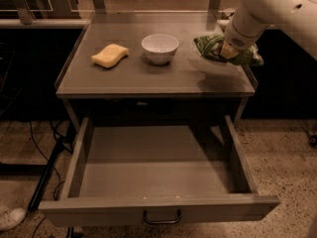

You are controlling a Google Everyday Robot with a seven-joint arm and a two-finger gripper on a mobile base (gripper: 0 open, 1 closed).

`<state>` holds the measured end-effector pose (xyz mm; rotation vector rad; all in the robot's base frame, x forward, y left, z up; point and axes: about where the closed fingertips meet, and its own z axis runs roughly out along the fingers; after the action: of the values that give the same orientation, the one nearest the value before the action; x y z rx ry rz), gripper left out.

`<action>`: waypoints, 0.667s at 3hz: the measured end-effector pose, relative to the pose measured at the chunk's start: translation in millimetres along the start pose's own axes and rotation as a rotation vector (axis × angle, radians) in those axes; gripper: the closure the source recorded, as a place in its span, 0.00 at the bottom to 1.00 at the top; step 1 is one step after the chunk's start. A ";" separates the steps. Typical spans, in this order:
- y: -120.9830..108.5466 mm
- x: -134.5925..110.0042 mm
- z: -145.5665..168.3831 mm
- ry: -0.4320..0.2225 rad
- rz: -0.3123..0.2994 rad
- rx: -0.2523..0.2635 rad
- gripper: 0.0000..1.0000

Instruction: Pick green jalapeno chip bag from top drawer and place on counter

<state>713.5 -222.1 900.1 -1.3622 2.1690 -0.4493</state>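
Gripper point(227, 49) sits at the right side of the counter point(148, 78), down on the green jalapeno chip bag point(205, 43).

Surface: flat grey top with clear raised edges point(72, 53) along the sides and a grey frame underneath. Yellow sponge point(109, 55) is on the left and a white bowl point(159, 48) in the centre, apart from each other. The bowl is near the bag, not touching it. Top drawer point(158, 167) is pulled out below the counter, grey inside, with a dark pull handle point(162, 217) on the front panel.

Room: dim brownish light, speckled stone floor point(282, 152). Dark cables point(44, 177) run left of the drawer, and there's a white shoe point(11, 218) at the bottom-left corner.

Bag is at the counter's right edge, crinkled, green with pale patches. It shows on both sides of the gripper, which meets its middle from the white arm point(277, 4) (coming in from upper right).

The gripper is clamped on the bag. Can't tell if the bag rests on the top or hangs just above it. Arm and shoe are cut off by the frame.
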 end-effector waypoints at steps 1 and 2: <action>-12.5 -7.7 15.4 -0.008 0.015 -0.022 1.00; -10.9 -14.5 32.9 -0.022 0.018 -0.059 1.00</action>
<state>746.1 -213.7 883.4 -1.3711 2.1912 -0.3642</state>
